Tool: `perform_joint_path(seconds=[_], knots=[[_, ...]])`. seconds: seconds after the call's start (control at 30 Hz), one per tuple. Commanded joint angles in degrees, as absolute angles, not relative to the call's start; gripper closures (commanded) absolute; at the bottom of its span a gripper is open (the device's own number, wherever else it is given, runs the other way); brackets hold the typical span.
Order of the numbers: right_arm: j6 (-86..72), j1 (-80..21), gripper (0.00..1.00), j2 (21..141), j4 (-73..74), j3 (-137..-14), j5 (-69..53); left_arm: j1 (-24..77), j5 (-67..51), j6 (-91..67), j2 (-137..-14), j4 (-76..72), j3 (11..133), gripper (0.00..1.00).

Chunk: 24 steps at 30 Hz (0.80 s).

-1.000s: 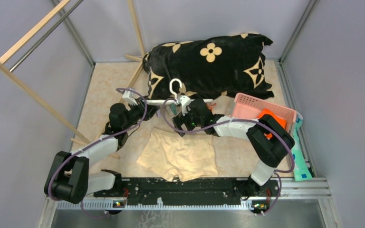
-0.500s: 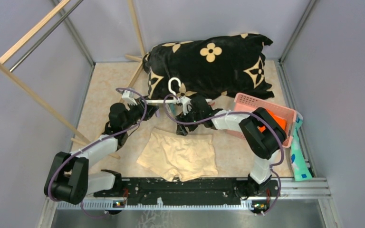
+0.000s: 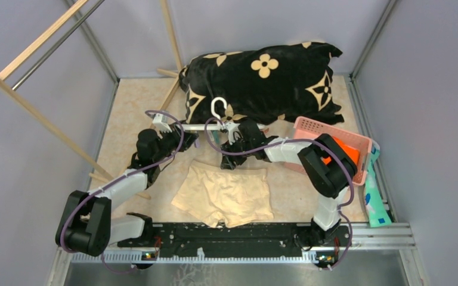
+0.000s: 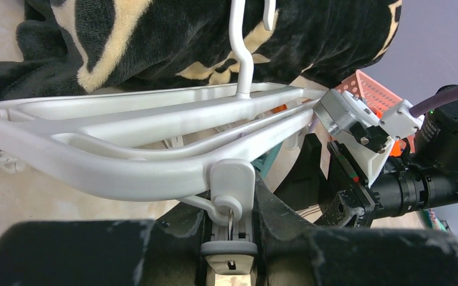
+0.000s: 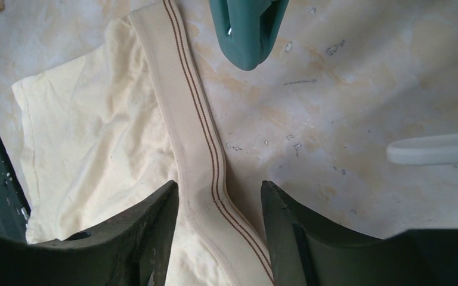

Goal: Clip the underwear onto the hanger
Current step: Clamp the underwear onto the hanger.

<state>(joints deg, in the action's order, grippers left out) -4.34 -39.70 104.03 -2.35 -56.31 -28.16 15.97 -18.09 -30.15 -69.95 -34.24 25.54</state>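
Jaws of the right gripper (image 5: 220,202) are standing half-open astride the waistband (image 5: 200,137) of the underwear (image 5: 95,149) on the counter (image 5: 334,89) below them, while the left gripper (image 4: 229,238), jaws narrow, is pinching the hanger (image 4: 125,119) by a peg (image 4: 232,179), and a shallow bite would threaten to let the elastic slip free.

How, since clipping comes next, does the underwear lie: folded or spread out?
Spread out. The underwear lies flat on the table, with its waistband and both short legs showing in the top view.
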Motion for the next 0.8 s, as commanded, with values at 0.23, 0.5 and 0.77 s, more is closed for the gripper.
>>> perform_joint_path(seconds=[0.23, 0.5, 0.77], knots=[[-5.21, -43.83, 0.49, 101.61, 1.91, -52.14, -32.19, 15.69, -18.0, -28.62, -69.0, -34.76, 27.59, 1.0], [-0.94, -45.35, 0.43, 100.14, 1.73, -50.8, -25.21, 15.72, -18.39, -28.87, -69.33, -34.29, 27.82, 1.0], [1.71, -45.35, 0.51, 103.52, 6.46, -55.63, -26.89, 15.73, -18.73, -28.97, -69.96, -34.2, 27.91, 1.0]])
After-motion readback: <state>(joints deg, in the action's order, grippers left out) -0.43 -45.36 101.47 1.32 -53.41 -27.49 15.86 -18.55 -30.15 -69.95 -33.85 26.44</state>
